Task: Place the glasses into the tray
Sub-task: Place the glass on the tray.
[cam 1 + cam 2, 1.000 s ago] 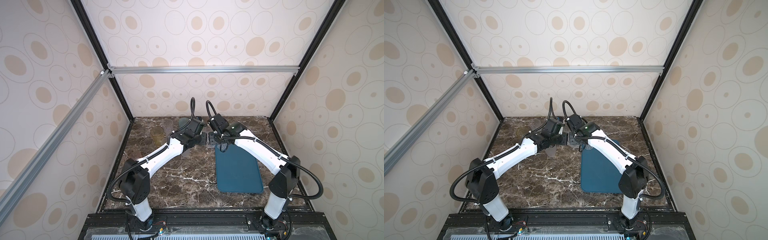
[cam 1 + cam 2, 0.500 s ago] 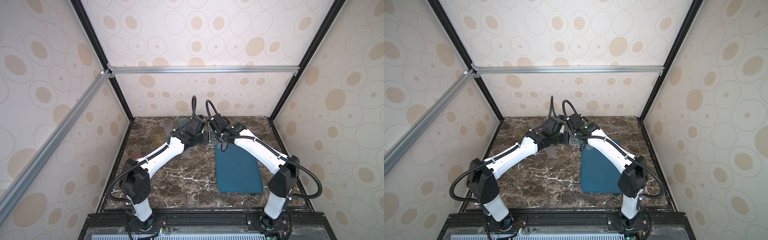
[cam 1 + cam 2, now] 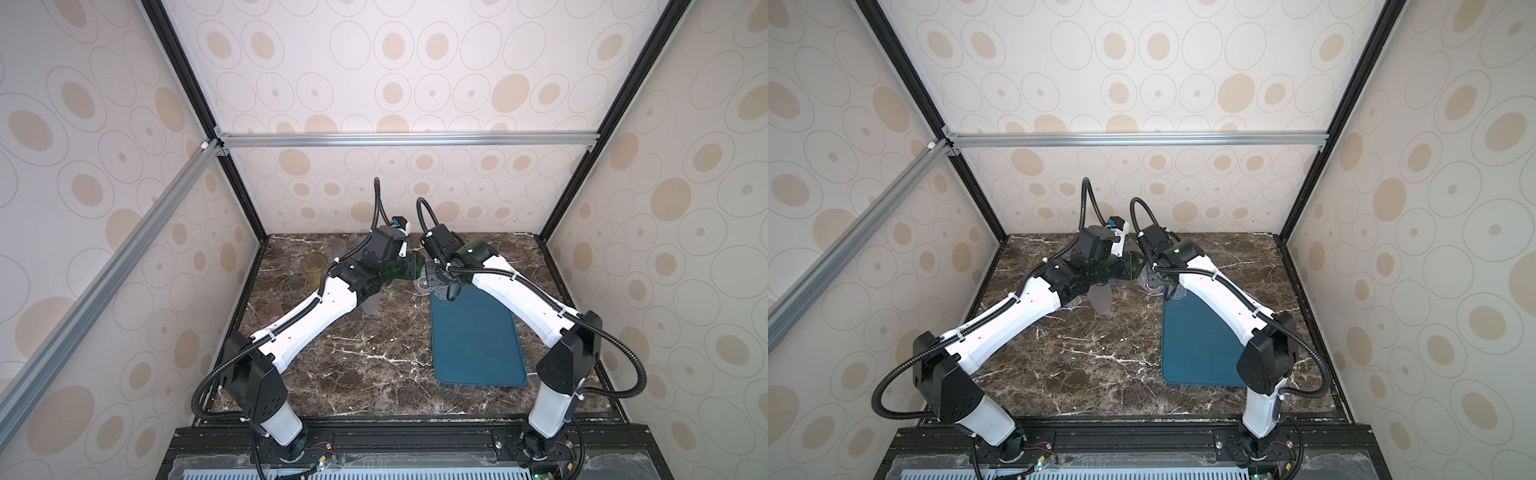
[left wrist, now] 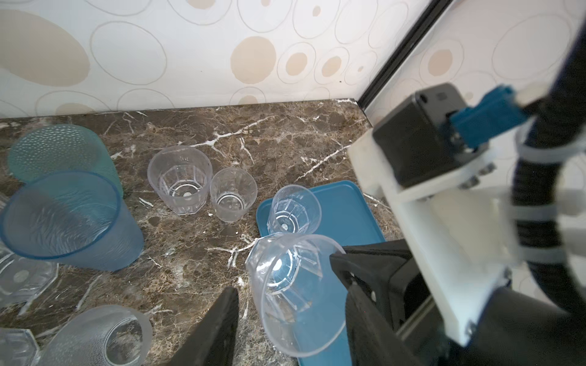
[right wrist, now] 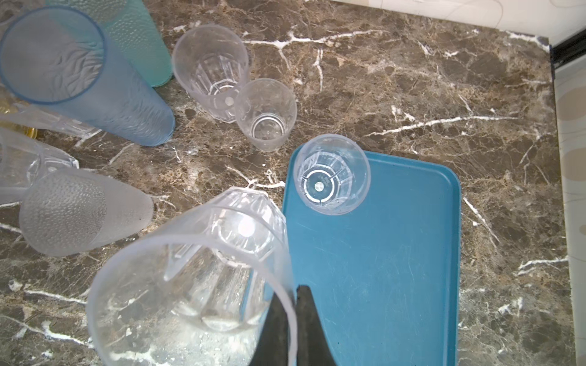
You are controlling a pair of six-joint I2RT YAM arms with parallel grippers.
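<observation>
A clear faceted glass (image 5: pixel 196 269) hangs tilted over the marble at the tray's far left corner. My right gripper (image 5: pixel 293 293) is shut on its rim, one finger inside and one outside. My left gripper (image 4: pixel 290 296) is open around the same glass (image 4: pixel 295 279), with a gap showing at its left finger (image 4: pixel 222 326). The dark teal tray (image 5: pixel 396 253) (image 3: pixel 478 340) lies at the right. One clear glass (image 5: pixel 331 174) (image 4: pixel 293 209) stands upright in the tray's far left corner. In both top views the two wrists meet nose to nose at the tray's far end.
More glasses stand on the marble left of the tray. They are a tall blue one (image 4: pixel 63 218), a teal one (image 4: pixel 57 152), a clear faceted one (image 4: pixel 180 180), a small clear one (image 4: pixel 233 193) and a frosted one (image 4: pixel 98 339). An amber glass (image 3: pixel 314 270) and a pinkish glass (image 3: pixel 270 313) stand near the left wall.
My left gripper has opened and let go of the clear glass. My right gripper has shut on its rim. My left wrist has risen, and my right wrist has shifted only slightly.
</observation>
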